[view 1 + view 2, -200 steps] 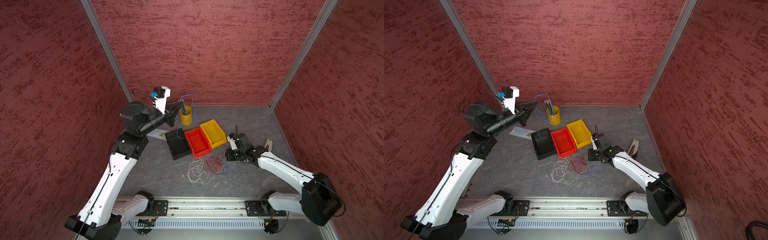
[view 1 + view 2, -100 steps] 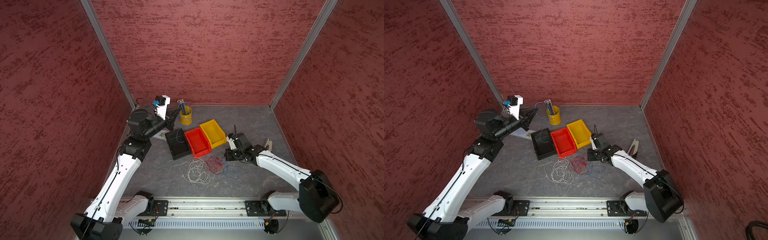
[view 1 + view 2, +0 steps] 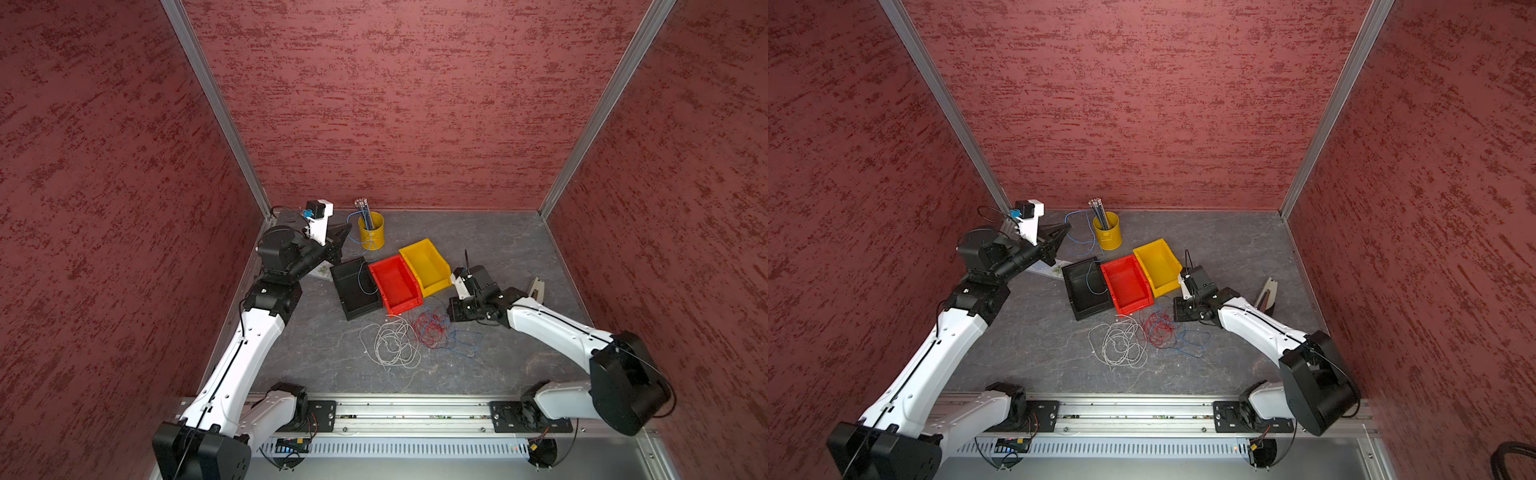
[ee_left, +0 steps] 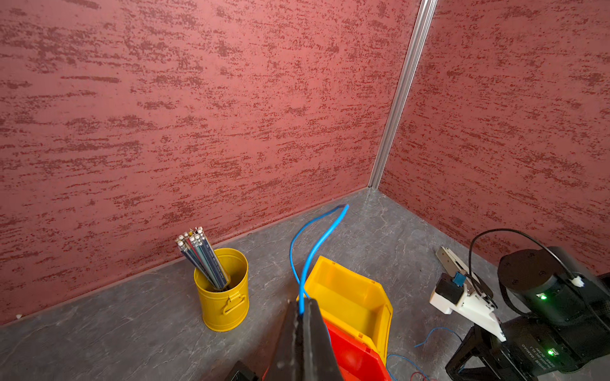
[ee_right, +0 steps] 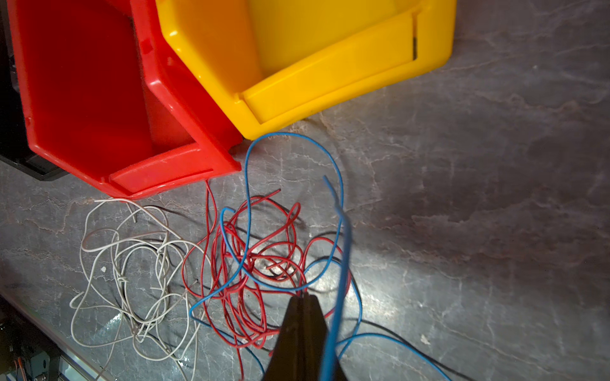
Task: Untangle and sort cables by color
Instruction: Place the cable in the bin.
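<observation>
Left wrist view: 1 blue wire (image 4: 313,250) sticks up out of the left gripper (image 4: 301,311). Its jaws are clamped tight on the wire. In a top view the wire hangs down into the black box (image 3: 351,291), so I think the arm holds it high to drop it in.

The other wires lie on the table (image 5: 462,198) just beside the red box (image 5: 82,99). The white wires (image 5: 132,264) sit apart, and the red wires (image 5: 257,250) are mixed with more blue.

The right gripper (image 5: 302,297) has its jaws together, tips held above the table near the red bunch. I cannot tell if it pinches 1.
</observation>
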Action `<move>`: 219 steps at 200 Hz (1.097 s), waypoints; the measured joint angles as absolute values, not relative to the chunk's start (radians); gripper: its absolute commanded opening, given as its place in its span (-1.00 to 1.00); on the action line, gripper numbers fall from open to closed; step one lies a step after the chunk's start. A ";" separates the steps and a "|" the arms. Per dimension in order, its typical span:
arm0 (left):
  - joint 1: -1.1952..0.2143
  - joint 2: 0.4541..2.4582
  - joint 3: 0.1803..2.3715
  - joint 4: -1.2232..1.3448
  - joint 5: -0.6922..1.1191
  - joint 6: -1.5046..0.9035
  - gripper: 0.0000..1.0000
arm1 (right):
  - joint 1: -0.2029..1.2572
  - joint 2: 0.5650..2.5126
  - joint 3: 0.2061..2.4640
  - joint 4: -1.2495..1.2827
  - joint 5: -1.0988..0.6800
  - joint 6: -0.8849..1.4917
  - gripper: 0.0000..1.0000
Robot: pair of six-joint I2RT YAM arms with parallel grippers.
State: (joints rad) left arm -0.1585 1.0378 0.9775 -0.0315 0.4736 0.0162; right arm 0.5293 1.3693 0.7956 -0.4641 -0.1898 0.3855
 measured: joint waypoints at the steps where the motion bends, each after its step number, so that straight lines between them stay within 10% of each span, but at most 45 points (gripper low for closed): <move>1: -0.158 1.038 0.977 -0.031 0.474 0.016 -1.00 | 0.529 1.369 0.796 -0.464 -0.190 0.385 -1.00; 219: -0.077 1.135 0.719 0.127 0.557 -0.044 -1.00 | 0.529 1.378 0.796 -0.465 -0.198 0.386 -1.00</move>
